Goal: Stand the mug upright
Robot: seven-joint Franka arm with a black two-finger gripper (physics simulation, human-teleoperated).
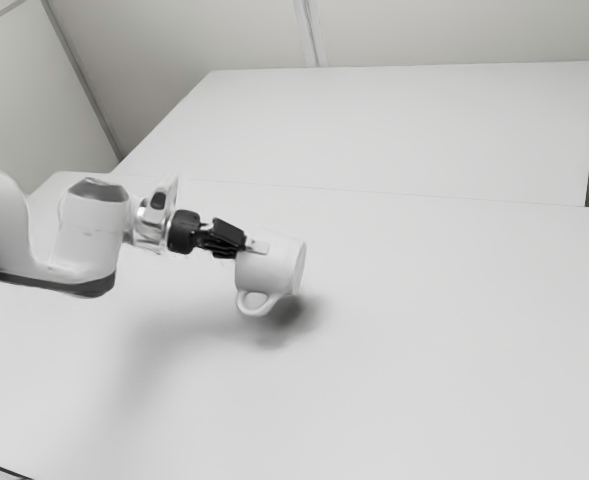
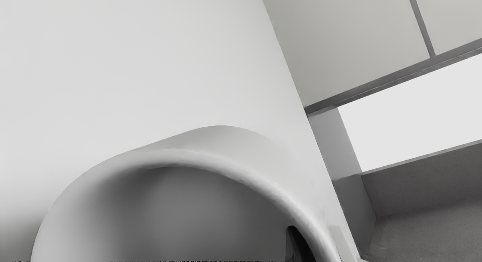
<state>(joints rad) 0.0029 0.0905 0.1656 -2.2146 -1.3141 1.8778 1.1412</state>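
The white mug (image 1: 270, 266) lies tilted on its side in the exterior view, its handle hanging down and its base toward the exterior view's right. My gripper (image 1: 250, 247) reaches in from the exterior view's left and pinches the mug's wall at the rim. In the wrist view the mug (image 2: 241, 143) turns its open mouth toward my hand. There the gripper (image 2: 320, 239) has one dark finger inside the mouth and a pale fingertip outside, shut on the wall between them. The mug seems raised, with a shadow beneath it.
A broad white table (image 1: 424, 370) extends around and beneath the mug. Behind it is another white surface (image 1: 394, 125), with pale walls beyond. A dark thin edge (image 1: 2, 468) crosses the exterior view's lower left corner.
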